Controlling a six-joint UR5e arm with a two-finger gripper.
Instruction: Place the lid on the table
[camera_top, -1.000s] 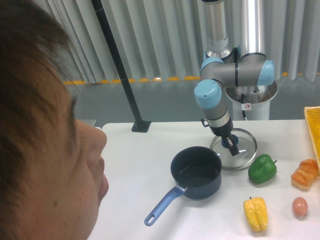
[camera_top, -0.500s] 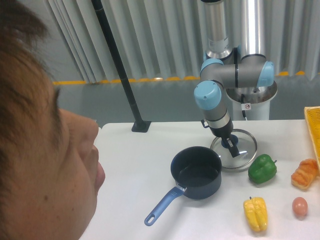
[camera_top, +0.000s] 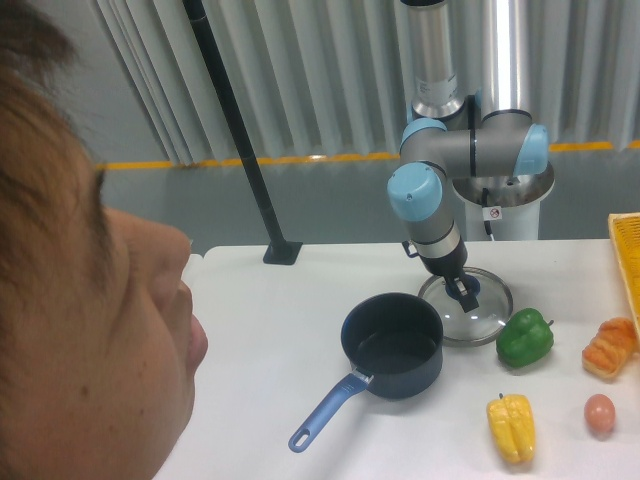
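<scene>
The lid (camera_top: 482, 322), clear glass with a silver rim and a blue knob, lies nearly flat on the white table (camera_top: 270, 320), just right of and behind the dark blue saucepan (camera_top: 393, 345). My gripper (camera_top: 466, 292) points down over the lid's centre, its fingers opening at the blue knob. I cannot tell whether the lid's whole rim touches the table. The saucepan stands open with its blue handle pointing to the front left.
A green pepper (camera_top: 525, 338) sits right of the lid. A yellow pepper (camera_top: 511, 428), an egg (camera_top: 599, 412) and a croissant (camera_top: 610, 345) lie front right. A yellow basket (camera_top: 627, 250) is at the right edge. A person's head (camera_top: 80, 300) fills the left foreground. A black pole (camera_top: 240, 130) stands at the back.
The lid has gone from tilted to nearly flat and sits lower, with the gripper at the same height. The person's head has drawn back to the left.
</scene>
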